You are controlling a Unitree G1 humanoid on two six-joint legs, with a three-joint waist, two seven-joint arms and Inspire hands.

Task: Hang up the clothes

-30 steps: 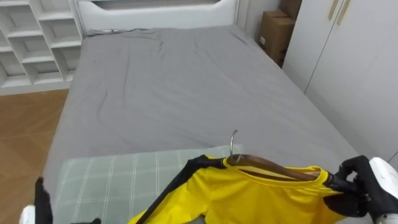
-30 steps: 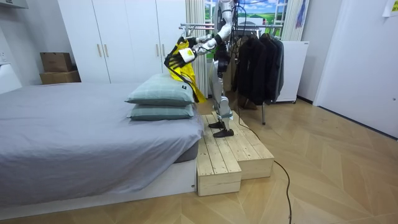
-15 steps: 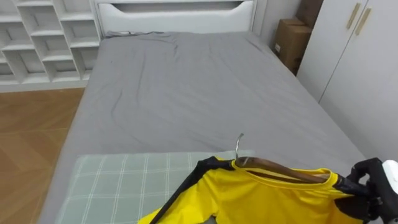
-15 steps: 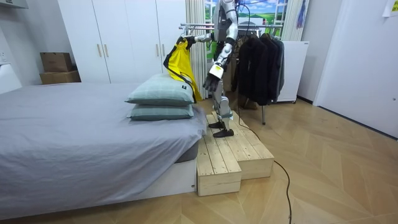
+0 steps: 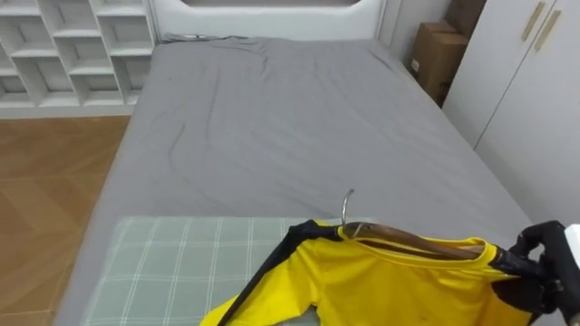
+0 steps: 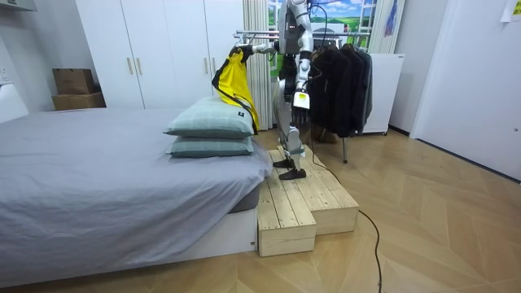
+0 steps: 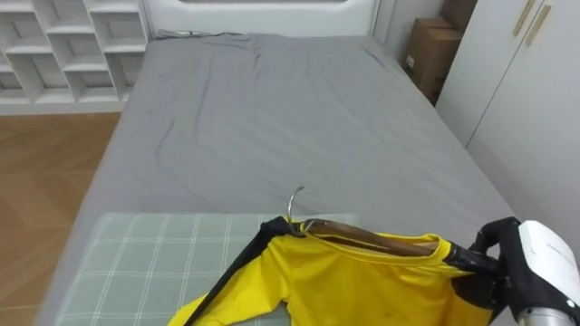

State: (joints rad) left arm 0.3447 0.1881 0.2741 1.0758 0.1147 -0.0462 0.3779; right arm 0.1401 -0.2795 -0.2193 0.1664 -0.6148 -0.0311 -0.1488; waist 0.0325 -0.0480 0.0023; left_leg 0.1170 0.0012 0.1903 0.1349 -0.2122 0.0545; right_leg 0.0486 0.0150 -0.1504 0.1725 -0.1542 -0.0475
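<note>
Left eye view, low right corner: right hand, dark fingers curled tight round the right end of a wooden hanger. Yellow shirt with black trim sits on the hanger, with the metal hook upright at its middle. The shirt is held in the air above a green checked pillow at the near end of the grey bed. White shelves far left, cardboard box far right.

Room view: robot stands on a wooden platform beside the pillows, dark garments behind it. Left hand seems to hang by its hip; too small to tell its state.
</note>
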